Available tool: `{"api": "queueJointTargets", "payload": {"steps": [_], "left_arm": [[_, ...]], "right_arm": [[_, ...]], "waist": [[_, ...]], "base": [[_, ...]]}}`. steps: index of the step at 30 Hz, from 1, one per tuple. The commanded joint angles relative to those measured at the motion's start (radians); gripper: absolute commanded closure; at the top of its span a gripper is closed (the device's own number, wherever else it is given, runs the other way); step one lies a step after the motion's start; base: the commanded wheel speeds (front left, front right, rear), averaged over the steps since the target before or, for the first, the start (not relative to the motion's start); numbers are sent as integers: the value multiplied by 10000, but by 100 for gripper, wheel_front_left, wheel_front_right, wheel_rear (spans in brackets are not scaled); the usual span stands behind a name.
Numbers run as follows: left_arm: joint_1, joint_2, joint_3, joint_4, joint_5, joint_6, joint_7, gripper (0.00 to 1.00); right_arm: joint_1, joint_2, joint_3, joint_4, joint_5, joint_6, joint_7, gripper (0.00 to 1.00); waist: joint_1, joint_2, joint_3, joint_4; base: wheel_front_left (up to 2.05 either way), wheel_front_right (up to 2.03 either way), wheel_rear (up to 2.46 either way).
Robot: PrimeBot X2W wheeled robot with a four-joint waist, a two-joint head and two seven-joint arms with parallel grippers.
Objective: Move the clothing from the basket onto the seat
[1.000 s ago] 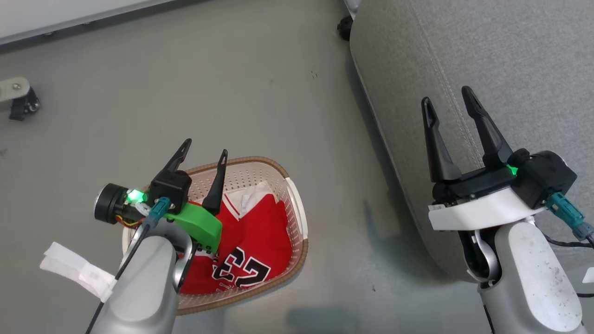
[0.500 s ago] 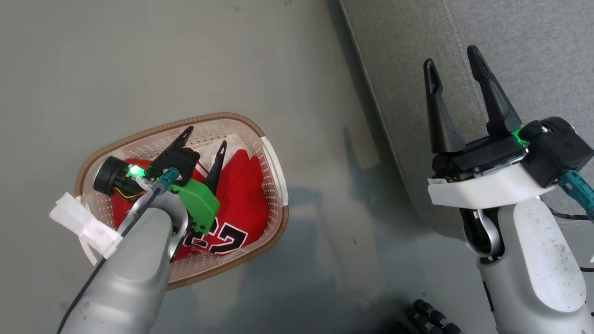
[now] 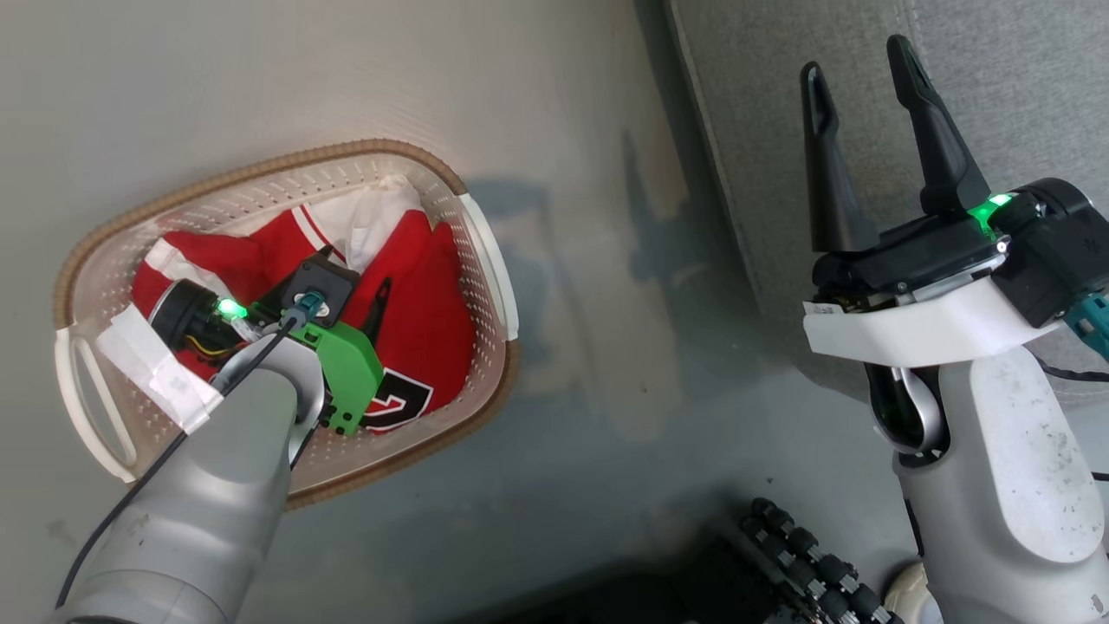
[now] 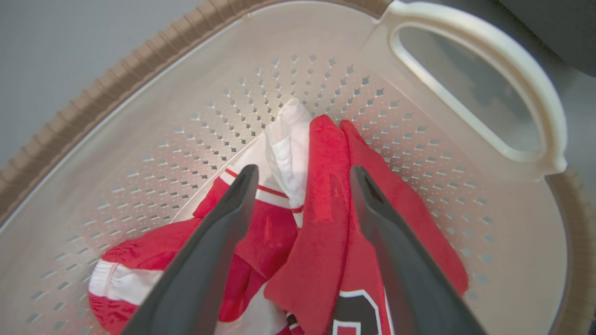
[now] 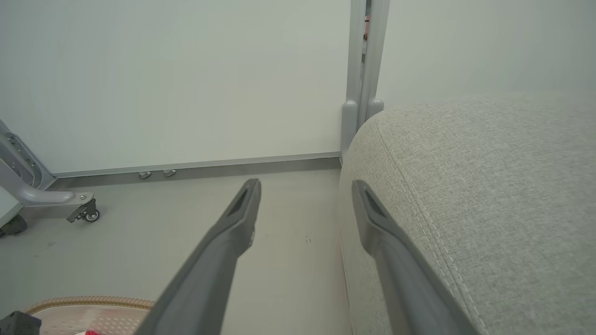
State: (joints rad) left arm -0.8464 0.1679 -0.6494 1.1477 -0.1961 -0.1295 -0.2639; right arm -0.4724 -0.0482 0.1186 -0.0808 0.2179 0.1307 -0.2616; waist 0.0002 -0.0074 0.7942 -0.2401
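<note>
Left tool (image 4: 302, 173) lowered into basket (image 4: 186, 70), jaws wide, red clothing (image 4: 321, 242) between fingers (image 4: 223, 232), ungripped

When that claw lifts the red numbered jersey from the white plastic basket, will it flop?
Probably floppy: the red numbered jersey lies crumpled in folds, so it should drape. Likely light, being thin cloth. It might drag the white-striped red garment bunched against it.

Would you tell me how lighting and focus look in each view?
Head view: soft shadows on the floor between basket and seat. Left wrist view: clothing sharp, left gripper fingers blurred. Right wrist view: even light, seat crisp, right gripper fingers soft.
</note>
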Motion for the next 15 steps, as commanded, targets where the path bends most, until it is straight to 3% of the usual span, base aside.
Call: {"api": "queueJointTargets", "payload": {"steps": [1, 15], "left_arm": [[-293, 72, -189, 160, -169, -15, 39, 0], [-1228, 331, -1956, 876, -1124, -6, 695, 0]], "right_arm": [[-169, -15, 9, -48, 41, 0, -27, 0], [-362, -15, 0, -221, 99, 0, -27, 0]], "waist": [[-2, 74, 424, -141], [-2, 74, 1474, -190]], "base": [[0, 0, 0], [0, 0, 0]]}}
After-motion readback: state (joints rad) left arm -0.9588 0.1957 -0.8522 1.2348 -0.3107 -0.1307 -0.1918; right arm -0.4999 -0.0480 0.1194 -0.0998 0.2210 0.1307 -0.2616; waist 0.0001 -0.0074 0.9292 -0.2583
